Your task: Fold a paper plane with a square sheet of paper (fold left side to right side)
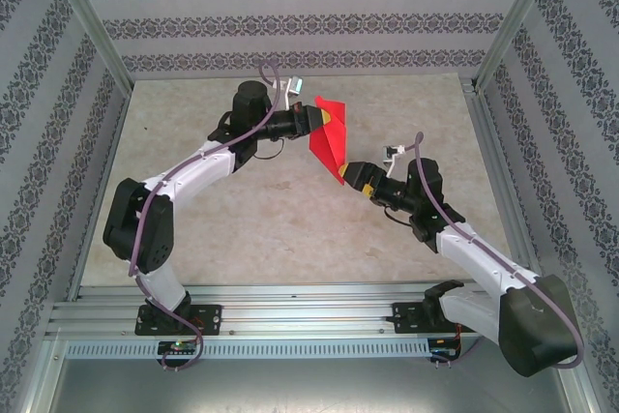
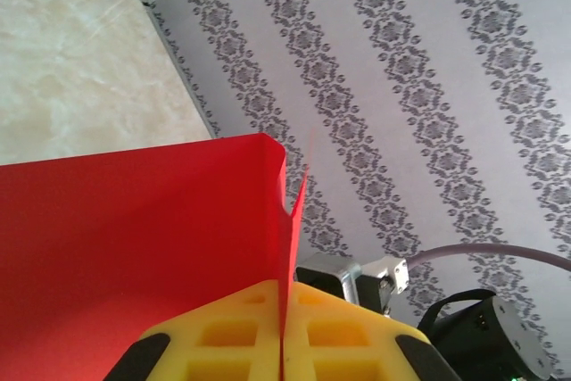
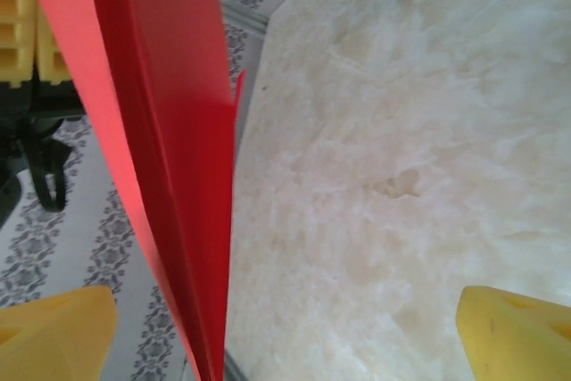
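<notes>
Jaws of left gripper (image 2: 281, 345) clamp the paper (image 2: 134, 256) above the tabletop's (image 1: 290, 229) far middle; right gripper (image 3: 285, 327) gapes wide astride it. Likely a regrip; right should close next.

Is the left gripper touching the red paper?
Touching. Left wrist view: the left gripper is shut on the red paper, the sheet pinched between its jaws.

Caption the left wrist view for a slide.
The left pincer shut on the thin, bright red creased sheet of paper, with the beige marbled table behind.
</notes>
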You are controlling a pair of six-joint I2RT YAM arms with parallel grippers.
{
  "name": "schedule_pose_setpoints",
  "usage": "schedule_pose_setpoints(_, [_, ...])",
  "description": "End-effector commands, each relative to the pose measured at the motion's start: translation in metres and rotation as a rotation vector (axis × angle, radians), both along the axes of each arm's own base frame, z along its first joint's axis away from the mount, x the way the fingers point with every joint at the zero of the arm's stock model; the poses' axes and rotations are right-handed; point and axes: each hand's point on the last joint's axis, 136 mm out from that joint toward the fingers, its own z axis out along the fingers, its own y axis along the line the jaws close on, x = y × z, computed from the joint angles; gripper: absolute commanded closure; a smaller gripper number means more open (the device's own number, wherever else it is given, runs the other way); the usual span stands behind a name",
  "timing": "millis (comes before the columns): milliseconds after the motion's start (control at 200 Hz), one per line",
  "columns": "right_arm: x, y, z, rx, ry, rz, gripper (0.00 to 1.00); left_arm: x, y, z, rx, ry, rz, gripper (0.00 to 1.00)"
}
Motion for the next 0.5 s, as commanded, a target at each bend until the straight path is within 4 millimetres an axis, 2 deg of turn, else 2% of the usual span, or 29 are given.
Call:
schedule_pose_setpoints(0, [-0.001,0.019,0.027,0.076,-0.058,0.066,0.02,-0.012,-0.004,0.017,-0.08,-0.004,-0.043,0.91])
schedule_pose_setpoints(200, [0.004,0.032,0.039,0.137,-0.066,0.098,0.18,-0.018,-0.005,0.026,-0.115,0.0,-0.064,0.91])
schedule_pose_setpoints(395, [0.002,0.035,0.047,0.15,-0.09,0.126,0.44,-0.02,-0.005,0.022,-0.11,0.015,-0.072,0.91])
schedule_pose_setpoints(495, [0.001,0.034,0.048,0.147,-0.099,0.128,0.63,-0.019,-0.004,0.015,-0.097,0.028,-0.067,0.9])
